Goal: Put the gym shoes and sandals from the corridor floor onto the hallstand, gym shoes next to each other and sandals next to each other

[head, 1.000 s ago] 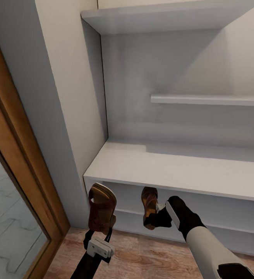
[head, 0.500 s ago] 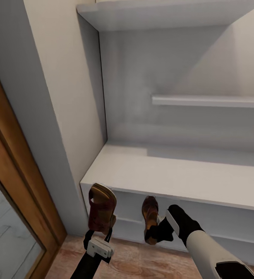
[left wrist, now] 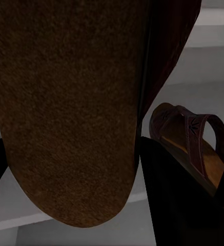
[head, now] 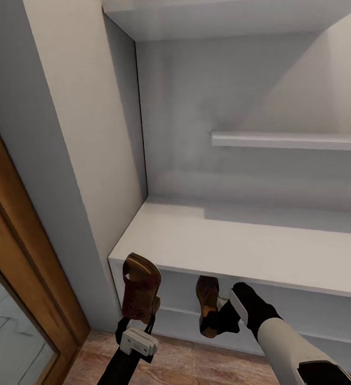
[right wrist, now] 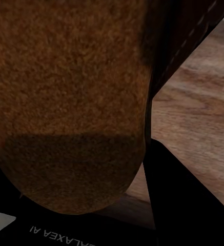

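While each hand (head: 139, 320) (head: 220, 315) grips a sandal (head: 141, 286) (head: 207, 305), hallstand (head: 239, 251) top bare

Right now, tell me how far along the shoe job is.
Done: nothing visibly placed; the hallstand's bench top is bare in the head view. In hand: the left gripper holds one sandal upright before the rack's left end, and the right gripper holds the other sandal at the open shelf below. Left: set both sandals side by side on the rack, then fetch the gym shoes.
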Motion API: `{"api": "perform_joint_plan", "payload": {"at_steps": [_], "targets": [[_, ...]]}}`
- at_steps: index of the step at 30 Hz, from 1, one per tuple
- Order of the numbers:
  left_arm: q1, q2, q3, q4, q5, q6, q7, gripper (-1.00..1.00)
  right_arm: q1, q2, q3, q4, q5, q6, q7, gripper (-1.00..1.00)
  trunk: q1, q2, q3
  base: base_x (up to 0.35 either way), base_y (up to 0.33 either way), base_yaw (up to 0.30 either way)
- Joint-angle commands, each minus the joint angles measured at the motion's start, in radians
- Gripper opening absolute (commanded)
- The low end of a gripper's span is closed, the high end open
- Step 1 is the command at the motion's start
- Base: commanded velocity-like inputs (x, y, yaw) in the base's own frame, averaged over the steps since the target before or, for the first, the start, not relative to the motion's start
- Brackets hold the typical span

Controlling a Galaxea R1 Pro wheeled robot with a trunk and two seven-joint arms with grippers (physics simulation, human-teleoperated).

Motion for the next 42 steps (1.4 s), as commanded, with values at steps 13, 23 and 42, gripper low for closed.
{"api": "perform_joint_plan", "payload": {"at_steps": [13,23,42], "targets": [[0.0,0.0,0.0,0.0,-0.004,0.0,0.001,-1.0,0.0,0.0,0.0,0.001,0.0,0.0,0.0,-1.0,0.0,0.0,0.0,0.0,0.0,0.0],[0.0,0.0,0.0,0.0,-0.003,0.0,0.001,-1.0,0.0,-0.001,-0.001,0.0,0.0,0.0,0.0,-1.0,0.0,0.0,0.0,0.0,0.0,0.0],[0.0,0.0,0.0,0.0,-0.003,0.0,0.001,-1.0,0.0,-0.002,-0.002,0.0,0.0,-0.061,0.0,-1.0,0.0,0.0,0.0,0.021,0.0,0.0]]}}
